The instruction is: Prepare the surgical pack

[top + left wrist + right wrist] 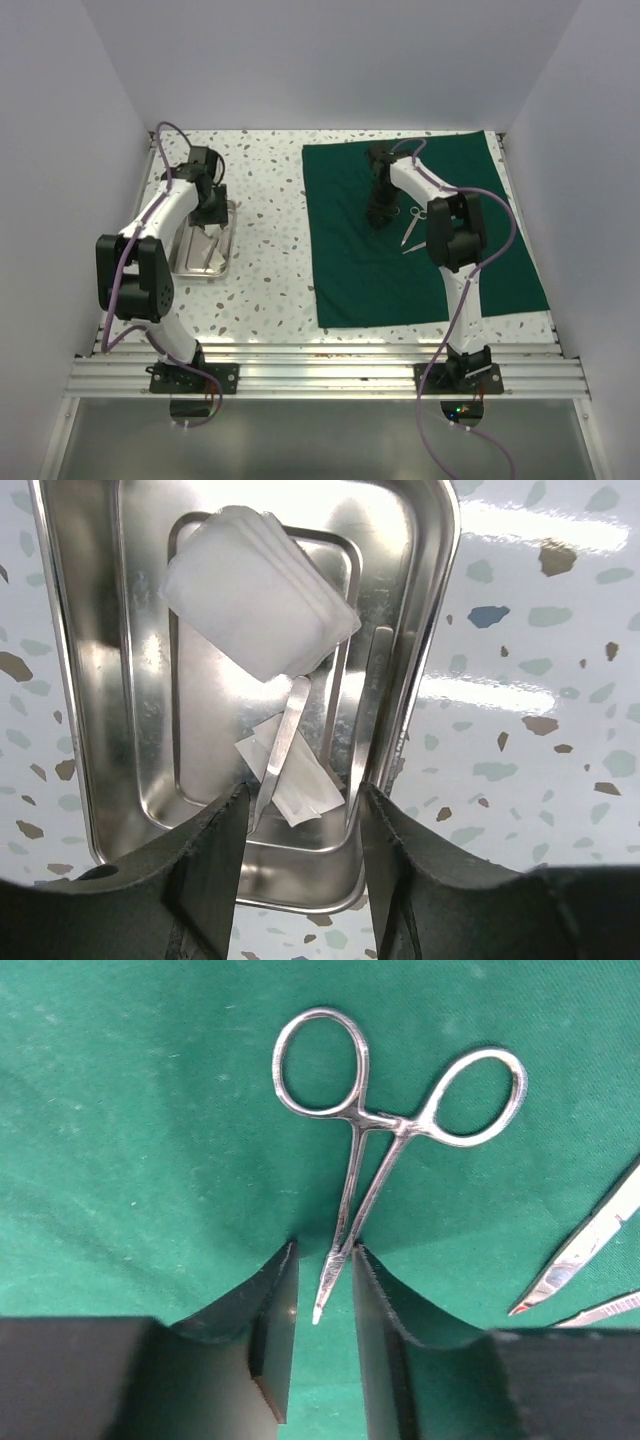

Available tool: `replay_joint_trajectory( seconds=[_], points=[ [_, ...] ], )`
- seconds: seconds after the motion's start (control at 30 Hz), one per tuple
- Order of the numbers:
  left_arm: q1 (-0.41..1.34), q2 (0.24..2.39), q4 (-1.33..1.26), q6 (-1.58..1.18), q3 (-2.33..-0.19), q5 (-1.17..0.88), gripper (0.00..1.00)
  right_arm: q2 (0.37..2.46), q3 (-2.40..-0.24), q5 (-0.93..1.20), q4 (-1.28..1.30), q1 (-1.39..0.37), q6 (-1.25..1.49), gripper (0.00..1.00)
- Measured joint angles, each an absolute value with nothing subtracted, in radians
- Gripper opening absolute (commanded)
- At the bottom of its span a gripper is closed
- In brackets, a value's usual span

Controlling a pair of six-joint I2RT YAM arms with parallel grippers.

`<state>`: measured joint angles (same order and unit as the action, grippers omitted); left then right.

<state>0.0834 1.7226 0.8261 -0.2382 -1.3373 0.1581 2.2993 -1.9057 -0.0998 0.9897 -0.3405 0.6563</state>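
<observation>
The dark green drape (420, 240) lies flat on the right half of the table. On it is a ring-handled steel clamp (372, 1145), its pointed tip between the jaws of my right gripper (325, 1260). Those jaws are open a little, and the tip touches neither finger. On the left, the steel tray (130, 730) holds a stack of white gauze (255, 600), steel tweezers (282, 745) and a small white packet (300, 780). My left gripper (300, 830) hangs open over the tray with nothing in it.
Two more steel instruments (590, 1245) lie on the drape just right of the clamp. The tray (205, 250) sits on the speckled tabletop (270, 230). White walls close in the table on the left, back and right.
</observation>
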Motion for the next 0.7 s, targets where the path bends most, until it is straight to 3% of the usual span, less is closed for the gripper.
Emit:
replay_joint_trajectory(
  seconds=[0.17,0.43,0.7],
  points=[
    [0.083,1.686,0.825,-0.238,-1.364,0.101,0.52,2.299,-1.901,-0.114,0.999,-0.339,0.680,0.00],
    [0.083,1.664,0.753,-0.262,-1.361,-0.246,0.56,2.253,-1.847,-0.111,0.970,-0.335,0.667,0.00],
    [0.151,1.715,0.487,-0.447,-1.291,-0.648,0.60,2.056,-1.687,0.088,0.872,-0.306,0.628,0.00]
  ],
)
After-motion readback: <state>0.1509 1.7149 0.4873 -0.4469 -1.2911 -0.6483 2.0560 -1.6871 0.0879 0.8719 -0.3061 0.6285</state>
